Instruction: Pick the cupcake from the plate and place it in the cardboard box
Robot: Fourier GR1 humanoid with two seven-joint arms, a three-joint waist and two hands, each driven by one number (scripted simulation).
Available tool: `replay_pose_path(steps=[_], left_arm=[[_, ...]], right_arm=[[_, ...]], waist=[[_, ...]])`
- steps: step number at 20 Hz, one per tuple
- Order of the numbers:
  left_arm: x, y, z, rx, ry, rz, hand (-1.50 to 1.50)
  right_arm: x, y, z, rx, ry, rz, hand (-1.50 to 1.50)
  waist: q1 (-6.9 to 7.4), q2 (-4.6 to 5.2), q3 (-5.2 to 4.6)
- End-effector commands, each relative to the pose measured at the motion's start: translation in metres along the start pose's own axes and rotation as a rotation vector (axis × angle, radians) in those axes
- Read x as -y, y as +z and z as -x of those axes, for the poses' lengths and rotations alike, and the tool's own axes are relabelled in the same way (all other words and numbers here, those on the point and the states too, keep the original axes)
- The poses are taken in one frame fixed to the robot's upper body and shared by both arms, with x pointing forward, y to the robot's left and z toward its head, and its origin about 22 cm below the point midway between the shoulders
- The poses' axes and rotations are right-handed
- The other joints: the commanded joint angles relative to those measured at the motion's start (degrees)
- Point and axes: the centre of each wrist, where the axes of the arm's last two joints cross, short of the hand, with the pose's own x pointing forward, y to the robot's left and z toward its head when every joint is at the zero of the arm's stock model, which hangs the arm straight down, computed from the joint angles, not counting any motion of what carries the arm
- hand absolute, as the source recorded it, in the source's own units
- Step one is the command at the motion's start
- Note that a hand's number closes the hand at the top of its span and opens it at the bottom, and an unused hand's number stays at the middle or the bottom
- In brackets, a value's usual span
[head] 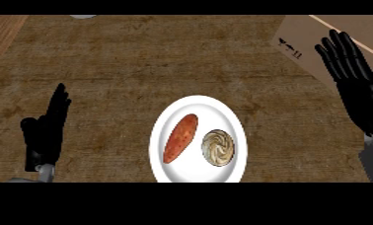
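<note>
We see dim, even lighting, no clear source direction. The brown counter (131, 71) reads dark and muddy, and its wood grain is soft. The white plate (164, 165) is the brightest area, near clipped, with faint shading at its rim. No hard cast shadows or glare. The black left hand (45, 132) and right hand (348, 68) show almost no surface detail.
</note>
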Motion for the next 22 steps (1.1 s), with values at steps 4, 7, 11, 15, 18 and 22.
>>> replay_pose_path(steps=[4,7,11,15,18,22], left_arm=[[-0.008,-0.01,-0.043,0.089,0.097,0.143,0.0],[-0.001,-0.011,-0.042,0.047,0.185,0.217,0.0],[-0.012,-0.016,-0.052,0.046,0.24,0.22,0.0],[-0.034,-0.016,-0.039,0.04,0.238,0.223,0.0],[-0.048,-0.015,-0.06,0.044,0.222,0.236,0.0],[-0.033,-0.009,-0.048,0.027,0.244,0.233,0.0]], right_arm=[[-0.04,-0.025,-0.002,-0.123,-0.126,-0.338,-1.5],[-0.007,-0.044,-0.037,0.019,0.35,-0.234,-1.5],[-0.063,-0.016,0.027,0.186,-0.1,-0.183,-1.5],[-0.065,-0.01,-0.005,0.306,-0.007,-0.343,-1.5],[-0.041,-0.022,-0.034,0.2,0.168,-0.502,-1.5],[-0.038,-0.024,-0.069,0.1,0.553,-0.655,-1.5]], waist=[[2.45,-0.69,-0.96],[1.61,-1.02,-1.31],[0.85,-0.59,-0.85],[0.35,-0.83,-0.95],[0.73,-0.95,-0.98],[0.22,-1.45,-1.18]])
